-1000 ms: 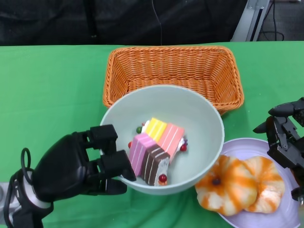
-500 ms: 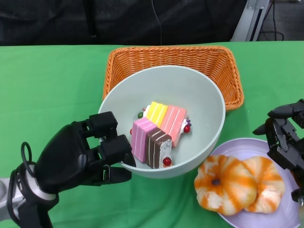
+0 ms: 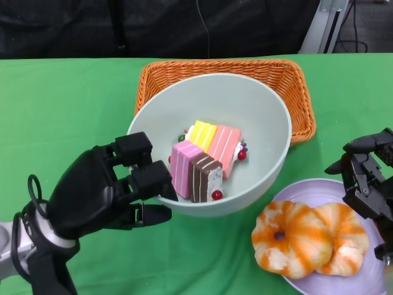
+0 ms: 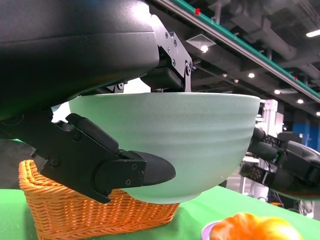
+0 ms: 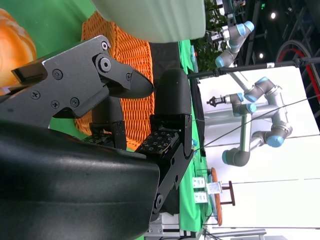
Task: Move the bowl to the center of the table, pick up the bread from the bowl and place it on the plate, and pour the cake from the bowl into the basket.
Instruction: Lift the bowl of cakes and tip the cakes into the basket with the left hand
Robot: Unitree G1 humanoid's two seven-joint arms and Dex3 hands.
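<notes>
My left hand (image 3: 104, 193) grips the near-left rim of the pale green bowl (image 3: 258, 110) and holds it lifted off the green table, partly over the orange wicker basket (image 3: 288, 80). In the bowl lie striped cake slices (image 3: 202, 163), pink, yellow and brown. The left wrist view shows the bowl (image 4: 200, 140) raised above the cloth, with the basket (image 4: 65, 210) behind it. The orange-and-white bread (image 3: 307, 236) rests on the lilac plate (image 3: 368, 276) at the lower right. My right hand (image 3: 368, 178) hovers beside the plate with its fingers apart, holding nothing.
Green cloth covers the table (image 3: 61, 104), with bare cloth to the left and along the front. Black background runs along the far edge. The right wrist view shows the basket (image 5: 132, 65), the bread (image 5: 15, 40) and other robot arms (image 5: 250, 115) beyond the table.
My left hand has raised the bowl and carried it away from me, so it now overlaps more of the basket. The cake has shifted a little inside. The right hand barely moved.
</notes>
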